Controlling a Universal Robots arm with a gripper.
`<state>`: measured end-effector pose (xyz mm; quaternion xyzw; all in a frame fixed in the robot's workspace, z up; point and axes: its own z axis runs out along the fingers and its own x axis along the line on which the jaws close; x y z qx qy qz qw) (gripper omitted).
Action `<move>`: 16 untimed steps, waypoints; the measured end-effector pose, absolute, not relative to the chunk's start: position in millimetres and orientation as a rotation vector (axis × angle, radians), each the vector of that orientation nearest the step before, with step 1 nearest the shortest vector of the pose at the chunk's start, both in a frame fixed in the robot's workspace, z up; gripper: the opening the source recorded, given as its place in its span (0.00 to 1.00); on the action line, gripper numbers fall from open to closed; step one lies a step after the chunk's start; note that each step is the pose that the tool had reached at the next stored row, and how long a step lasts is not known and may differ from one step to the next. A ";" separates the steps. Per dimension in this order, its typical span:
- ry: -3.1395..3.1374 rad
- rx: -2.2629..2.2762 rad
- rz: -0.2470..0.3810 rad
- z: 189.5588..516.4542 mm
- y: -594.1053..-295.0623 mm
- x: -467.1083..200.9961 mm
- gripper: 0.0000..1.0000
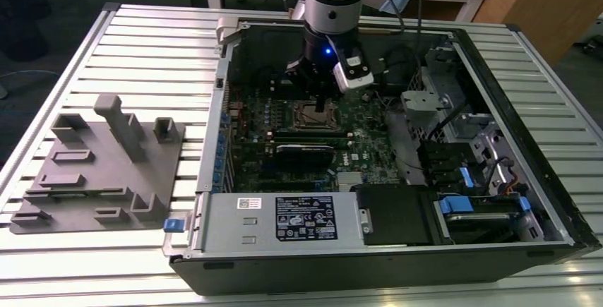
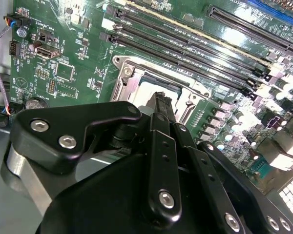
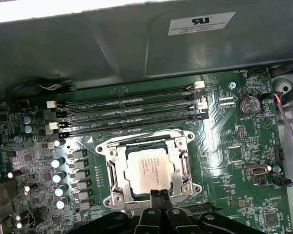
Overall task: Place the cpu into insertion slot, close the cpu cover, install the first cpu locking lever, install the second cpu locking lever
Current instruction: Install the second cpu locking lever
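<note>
The cpu [image 3: 149,169], a silvery square chip, lies flat in the insertion slot [image 1: 312,115] on the green board. The cpu cover [image 3: 113,168], a silvery frame, lies down around it, and the chip shows through its window. My gripper [image 3: 159,194] is shut with nothing between its fingers. Its tips hover just over the socket's edge nearest the camera in the first wrist view. In the second wrist view my gripper [image 2: 159,101] points down at the cover [image 2: 128,87] and the cpu [image 2: 147,89]. In the exterior view my gripper [image 1: 320,102] hangs over the socket. Whether the locking levers are latched cannot be told.
Long black memory slots [image 3: 127,114] run beside the socket, and a row of capacitors [image 3: 58,175] stands on another side. The case holds a black card [image 1: 303,153], a power supply [image 1: 282,219] and drive bays [image 1: 471,173]. A grey fixture [image 1: 104,166] lies on the slatted table.
</note>
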<state>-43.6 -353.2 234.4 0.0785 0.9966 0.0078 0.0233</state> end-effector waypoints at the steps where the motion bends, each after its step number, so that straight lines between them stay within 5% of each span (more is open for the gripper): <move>1: 3.085 0.243 0.024 234.4 -353.2 -43.6 0.11; 16: 3.085 0.243 0.024 236.3 -354.8 -43.6 0.11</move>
